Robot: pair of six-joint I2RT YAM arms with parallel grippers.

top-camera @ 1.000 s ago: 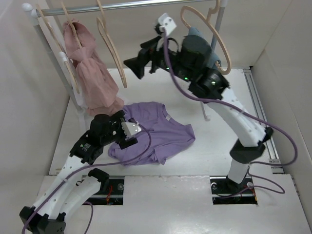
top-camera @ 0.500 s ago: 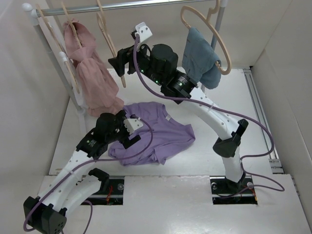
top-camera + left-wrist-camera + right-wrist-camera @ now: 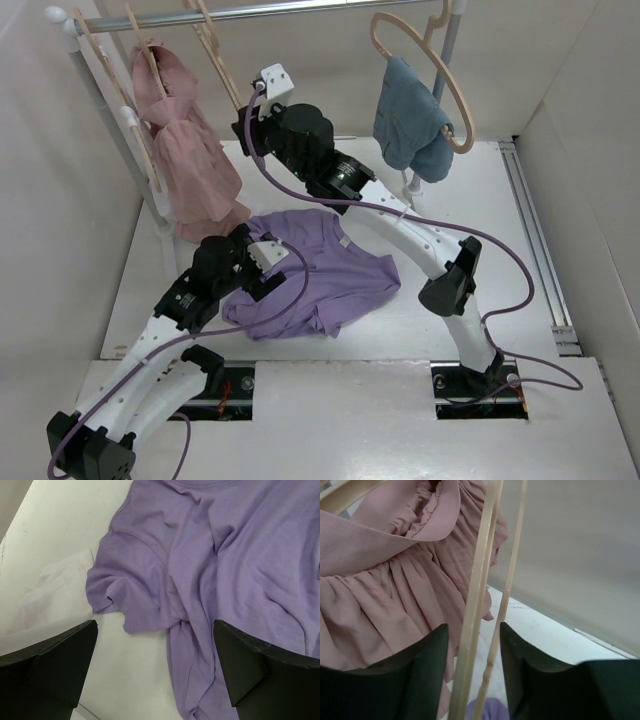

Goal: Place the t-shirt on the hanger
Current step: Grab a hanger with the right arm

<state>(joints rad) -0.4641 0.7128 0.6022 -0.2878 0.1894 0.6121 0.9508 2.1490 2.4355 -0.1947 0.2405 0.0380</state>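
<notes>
The lavender t-shirt (image 3: 335, 268) lies crumpled on the white table, and in the left wrist view the t-shirt (image 3: 225, 555) fills the upper right. My left gripper (image 3: 262, 265) hovers open over its left sleeve and hem, fingers (image 3: 60, 655) wide apart with nothing between them (image 3: 155, 625). The bare beige hanger (image 3: 215, 65) hangs on the rail between the pink and blue-grey garments. My right gripper (image 3: 247, 130) is up at it. In the right wrist view the hanger's two thin bars (image 3: 477, 605) stand between the narrowed jaws (image 3: 472, 626), with a gap still showing on the left side.
A dusty-pink garment (image 3: 190, 160) hangs on its own hanger just left of the right gripper, close to its fingers (image 3: 380, 590). A blue-grey garment (image 3: 410, 120) hangs at the right. The metal rail (image 3: 300, 10) and white rack post (image 3: 110, 110) stand at the back left.
The right arm has swung left from beside the blue-grey garment to the bare hanger, and its jaws have narrowed around the bars. The left arm has barely moved.
</notes>
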